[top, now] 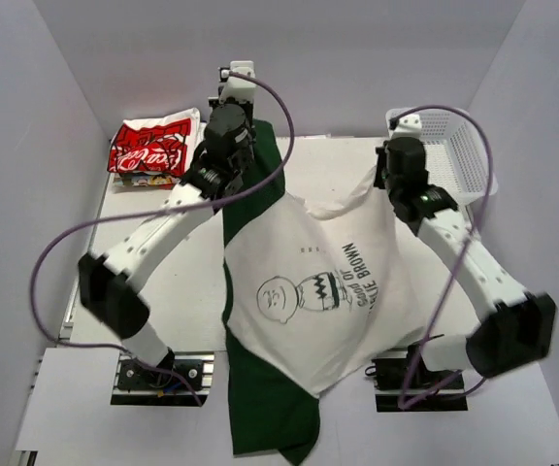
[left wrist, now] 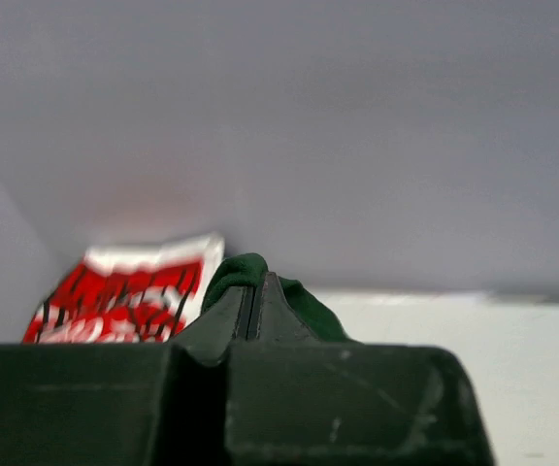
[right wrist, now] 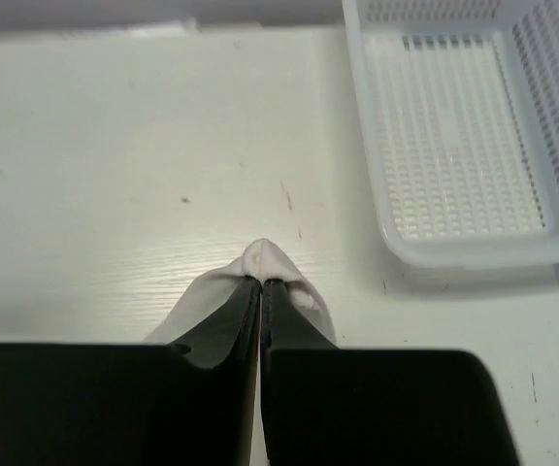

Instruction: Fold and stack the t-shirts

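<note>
two grips closed on the charlie brown tee (top: 299,320), left gripper (left wrist: 257,291) pinching its green part, right gripper (right wrist: 261,282) its white edge, tee slung between them; spreading step, next needs an even lay-down.

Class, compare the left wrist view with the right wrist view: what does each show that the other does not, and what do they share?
Only the left wrist view: the left gripper shut on dark green cloth, and the folded red-print tee near the back wall. Only the right wrist view: the right gripper shut on white cloth, and the white mesh basket to its right. Both: closed fingers pinching fabric, with the pale table beyond.
</note>
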Tool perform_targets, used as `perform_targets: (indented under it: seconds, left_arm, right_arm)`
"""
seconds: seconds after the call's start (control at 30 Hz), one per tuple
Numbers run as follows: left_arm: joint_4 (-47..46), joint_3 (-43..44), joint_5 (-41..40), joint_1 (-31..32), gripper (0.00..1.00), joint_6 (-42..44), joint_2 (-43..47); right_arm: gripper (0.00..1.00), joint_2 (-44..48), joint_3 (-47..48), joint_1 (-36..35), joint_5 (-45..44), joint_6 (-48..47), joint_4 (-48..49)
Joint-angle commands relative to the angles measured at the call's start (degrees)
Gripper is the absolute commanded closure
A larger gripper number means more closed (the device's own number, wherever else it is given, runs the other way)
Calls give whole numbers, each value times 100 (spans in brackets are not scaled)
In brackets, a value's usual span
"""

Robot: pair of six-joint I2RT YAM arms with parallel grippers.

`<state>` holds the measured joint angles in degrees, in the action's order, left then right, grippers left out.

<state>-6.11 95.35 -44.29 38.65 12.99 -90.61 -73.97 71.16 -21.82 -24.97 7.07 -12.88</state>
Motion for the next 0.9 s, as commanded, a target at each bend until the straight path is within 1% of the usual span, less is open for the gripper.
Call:
perform_targets:
  seconds: [0.0, 0.03, 0.07, 0.1, 0.13, 0.17, 0.2, 0.23, 0.27, 0.3, 0.33, 0.37, 0.4, 0.43, 0.47, 0.5, 0.53, 0.57, 0.67, 0.7, 0.77, 0.83, 0.87]
  left_arm:
    - [-101, -253, -132, -954, 100, -788, -384]
    - [-14, -176, -132, -1304, 100, -1103, -718]
    - [-13, -79, -132, -1447, 100, -1158, -1435]
    - [-13, 253, 77, -1570, 100, -1281, -1799]
    - [-13, 456, 192, -1763, 100, -1360, -2133]
    - [91, 1024, 280, -1843, 100, -1474, -2833]
    - [284, 1421, 350, -1914, 100, -1614, -3205]
    - [747, 2347, 456, -2071, 100, -1903, -3583]
    - [1056, 2878, 570, -2159, 100, -2080, -3943]
    - [1311, 3354, 710, -2230, 100, -2230, -4643]
    - [1445, 3724, 807, -2344, 100, -2301, -4902]
    - [1446, 4128, 1139, -2345, 70, -2301, -5079]
    - [1368, 4132, 1438, -2415, 37, -2301, -5185]
    - [1236, 4080, 1667, -2415, 4, -2188, -5186]
    - [1026, 3801, 1913, -2415, 0, -2187, -5099]
    - [893, 3607, 2003, -2415, 0, -2126, -4977]
    - [779, 3187, 2004, -2415, 0, -2126, -4827]
    - [604, 2991, 2099, -2415, 0, -2126, -4530]
    - [602, 2489, 2494, -2415, 0, -2187, -4115]
    - [602, 2419, 2600, -2415, 0, -2187, -3862]
    - [864, 2199, 2837, -2346, 0, -2187, -3606]
    - [1014, 1831, 3057, -2293, 0, -2187, -3131]
    - [1146, 1664, 3171, -2292, 0, -2187, -2938]
  right_arm:
    - [100, -596, 47, 336, -114, 391, 893]
    - [100, -1114, 117, 406, 0, 470, 884]
    - [100, -1389, 240, 625, 158, 497, 832]
    - [100, -1948, 719, 696, 368, 575, 762]
    - [100, -2198, 907, 801, 431, 620, 509]
    - [100, -2679, 1092, 863, 519, 655, 454]
    - [100, -3110, 1616, 908, 520, 681, 384]
    - [100, -3288, 1786, 952, 572, 708, 287]
    - [100, -3821, 2179, 978, 598, 725, 226]
    - [100, -3983, 2575, 996, 607, 743, 42]
    - [100, -4124, 2744, 1005, 564, 761, -99]
    - [95, -4490, 3111, 1039, 485, 769, -257]
    - [79, -4598, 3263, 1040, 467, 761, -363]
    - [44, -4678, 3717, 1057, 484, 743, -468]
    - [29, -4809, 3800, 1066, 511, 691, -617]
    - [17, -4819, 3853, 1058, 598, 612, -627]
    - [10, -4758, 3897, 1057, 747, 533, -628]
    - [10, -4645, 3871, 1023, 853, 419, -601]
    - [10, -4224, 3582, 970, 1345, 251, -409]
    - [10, -4117, 3398, 943, 1772, 207, -356]
    - [10, -3687, 3029, 899, 1943, 172, -232]
    - [10, -3397, 2835, 890, 2162, 128, -267]
    - [10, -3300, 2425, 882, 2320, 145, -267]
